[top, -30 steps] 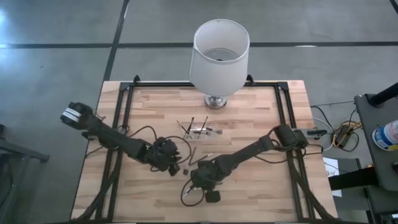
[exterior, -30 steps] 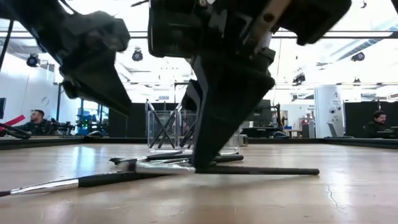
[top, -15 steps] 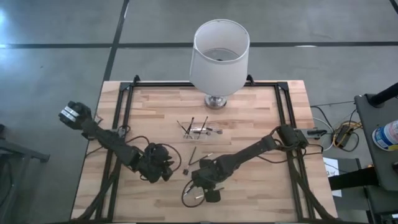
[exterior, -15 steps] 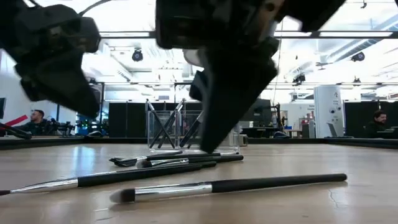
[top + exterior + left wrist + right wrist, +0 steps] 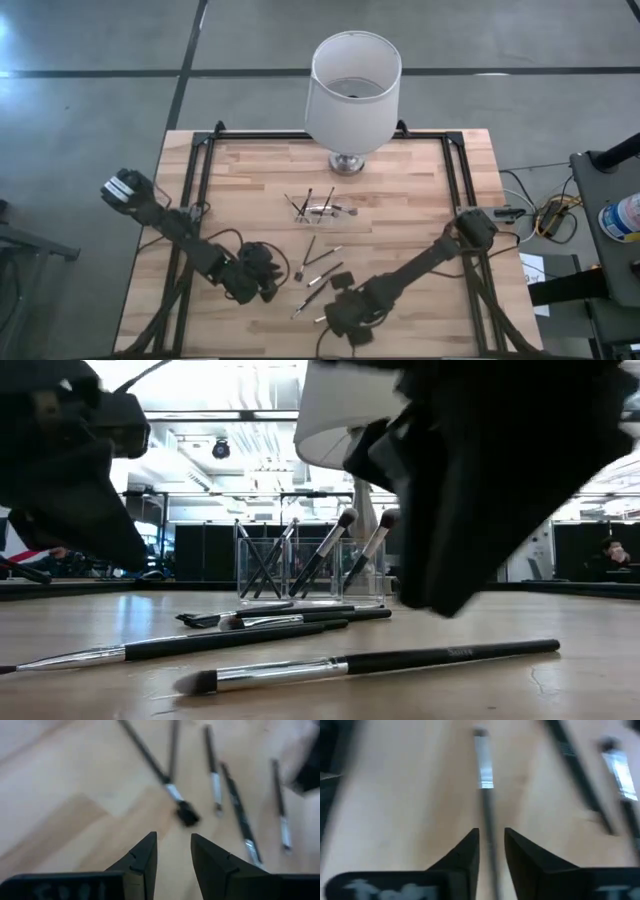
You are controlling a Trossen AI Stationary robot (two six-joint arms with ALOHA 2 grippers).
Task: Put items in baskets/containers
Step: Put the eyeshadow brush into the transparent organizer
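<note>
Several thin dark brushes with metallic ends lie flat on the wood between my grippers (image 5: 322, 262); the nearest brush (image 5: 370, 660) lies in front of the rest. The clear holder (image 5: 320, 210) stands farther back with several brushes leaning in it (image 5: 310, 565). My left gripper (image 5: 268, 288) hovers left of the loose brushes, slightly open and empty (image 5: 173, 837). My right gripper (image 5: 345, 315) hangs above the table near its near edge, also slightly open (image 5: 491, 832). One brush (image 5: 485, 775) shows through its gap, lying on the wood below.
A large white lampshade on a metal base (image 5: 352, 85) stands at the table's far edge, behind the holder. A black frame (image 5: 200, 180) runs along the table's sides. Cables lie beside both arms. Bare wood stretches to the left and right of the brushes.
My right gripper has opened slightly and drawn back toward the near edge. The brush under its fingertips has slid toward the near edge and now lies free. My left gripper has also drawn back toward the near edge, away from the brushes.
</note>
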